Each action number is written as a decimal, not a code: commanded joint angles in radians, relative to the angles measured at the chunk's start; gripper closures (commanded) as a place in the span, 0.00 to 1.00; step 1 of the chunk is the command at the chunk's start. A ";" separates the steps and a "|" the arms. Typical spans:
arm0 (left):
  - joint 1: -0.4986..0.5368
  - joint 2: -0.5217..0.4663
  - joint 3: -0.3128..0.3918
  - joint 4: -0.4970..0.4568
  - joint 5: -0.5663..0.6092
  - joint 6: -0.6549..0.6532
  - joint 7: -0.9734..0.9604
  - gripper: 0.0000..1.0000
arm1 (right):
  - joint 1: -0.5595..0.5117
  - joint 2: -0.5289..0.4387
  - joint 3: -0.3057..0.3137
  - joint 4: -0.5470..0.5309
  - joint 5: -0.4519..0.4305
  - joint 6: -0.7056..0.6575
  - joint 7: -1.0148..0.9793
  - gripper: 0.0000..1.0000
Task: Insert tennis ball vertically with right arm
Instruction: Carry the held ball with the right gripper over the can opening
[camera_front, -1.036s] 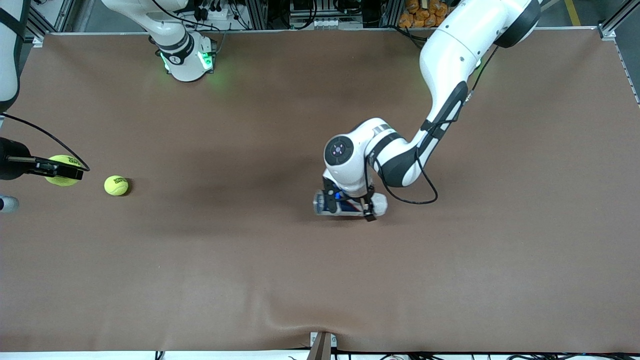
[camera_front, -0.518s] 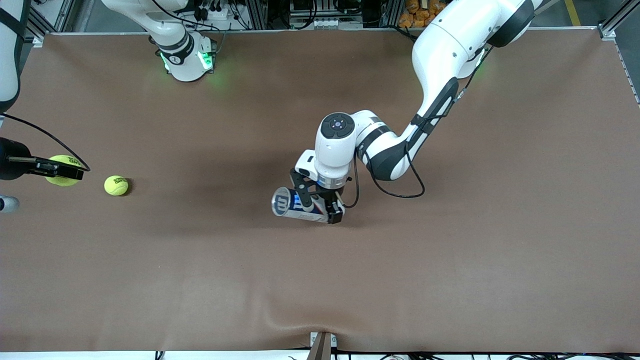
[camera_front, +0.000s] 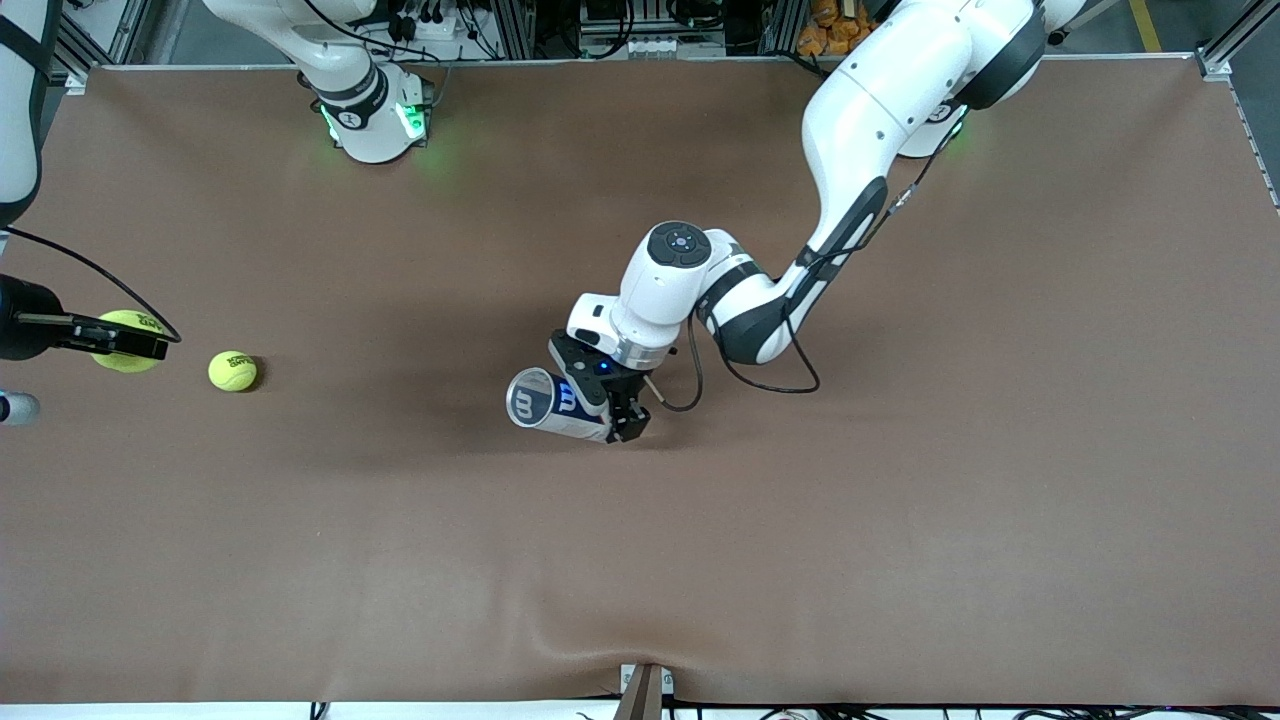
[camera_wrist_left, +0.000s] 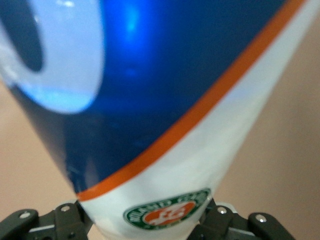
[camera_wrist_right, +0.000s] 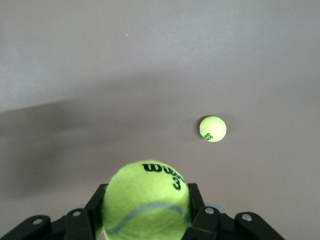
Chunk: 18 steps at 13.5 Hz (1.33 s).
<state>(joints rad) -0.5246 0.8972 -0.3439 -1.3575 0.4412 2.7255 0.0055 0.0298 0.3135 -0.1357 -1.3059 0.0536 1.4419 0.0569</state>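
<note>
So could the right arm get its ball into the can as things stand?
Probably not yet. The left gripper holds the can tilted over mid-table, mouth not upward, while the right gripper, shut on a tennis ball, sits at the right arm's end of the table.

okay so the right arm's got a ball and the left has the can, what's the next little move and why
Probably the left tool should tip the tilted can upright, mouth up. The right tool holds its tennis ball at the right arm's end of the table, away from the can.
</note>
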 joint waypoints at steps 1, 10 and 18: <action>-0.011 0.035 0.008 0.005 -0.016 0.132 -0.051 0.20 | 0.001 -0.007 0.005 -0.006 -0.009 0.005 0.017 1.00; -0.020 0.184 0.013 -0.003 -0.013 0.536 -0.078 0.20 | 0.041 0.004 0.007 -0.009 0.002 0.035 0.095 1.00; -0.029 0.253 0.031 -0.003 -0.012 0.629 -0.075 0.19 | 0.185 0.045 0.007 -0.009 0.005 0.136 0.446 1.00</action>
<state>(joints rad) -0.5382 1.1399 -0.3329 -1.3717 0.4405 3.3273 -0.0621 0.1853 0.3578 -0.1239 -1.3094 0.0548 1.5594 0.4125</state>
